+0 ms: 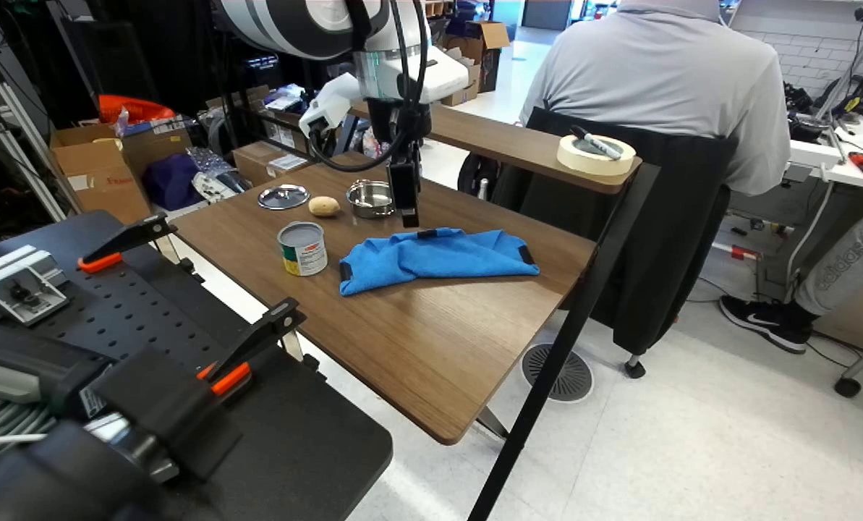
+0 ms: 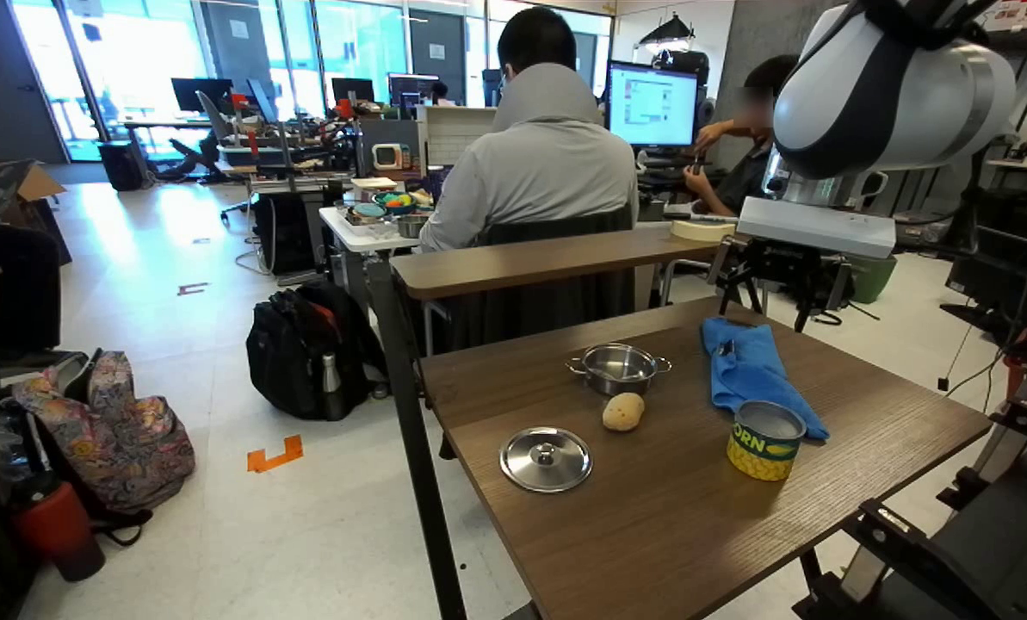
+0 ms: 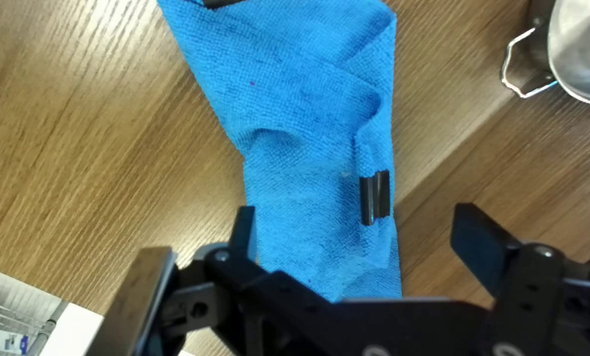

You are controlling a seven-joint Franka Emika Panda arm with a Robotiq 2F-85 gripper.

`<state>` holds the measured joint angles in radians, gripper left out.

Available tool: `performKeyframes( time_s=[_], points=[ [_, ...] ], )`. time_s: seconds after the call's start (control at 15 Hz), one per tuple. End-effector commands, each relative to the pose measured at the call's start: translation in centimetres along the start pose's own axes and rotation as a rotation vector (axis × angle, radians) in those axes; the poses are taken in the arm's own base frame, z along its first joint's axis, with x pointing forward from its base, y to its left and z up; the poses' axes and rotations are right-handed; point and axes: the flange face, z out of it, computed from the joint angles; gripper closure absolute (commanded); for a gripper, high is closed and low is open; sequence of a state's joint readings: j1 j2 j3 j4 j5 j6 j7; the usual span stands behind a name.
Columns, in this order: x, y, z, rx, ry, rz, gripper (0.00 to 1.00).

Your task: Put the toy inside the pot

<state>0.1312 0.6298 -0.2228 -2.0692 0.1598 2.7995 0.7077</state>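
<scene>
The toy is a small tan potato-like piece lying on the table, also in an exterior view. It is out of the wrist view. The small silvery pot with two handles stands uncovered close to the toy. Nothing shows inside it. Its side and one handle show at the top right of the wrist view. My gripper is open and empty, pointing down above the blue cloth, apart from pot and toy. It also shows in both exterior views.
A blue cloth with black patches lies below the gripper. A short corn tin stands near the cloth. A silvery lid lies flat near the toy. A raised wooden shelf runs along one table edge, with a person seated behind it.
</scene>
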Motion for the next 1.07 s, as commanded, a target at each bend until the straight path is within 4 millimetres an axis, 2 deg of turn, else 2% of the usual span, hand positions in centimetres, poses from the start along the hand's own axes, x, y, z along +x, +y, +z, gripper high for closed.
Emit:
performKeyframes(
  time_s=[0.0, 0.27, 0.73, 1.0],
  points=[
    [-0.2, -0.1, 0.0, 0.004, -0.002, -0.010, 0.00],
    [-2.3, -0.4, -0.8, 0.020, 0.051, -0.092, 0.00],
    [-9.7, -0.5, -1.0, 0.064, 0.104, -0.328, 0.00],
    [-12.4, -2.1, -1.3, 0.099, 0.108, -0.353, 0.00]
  ],
)
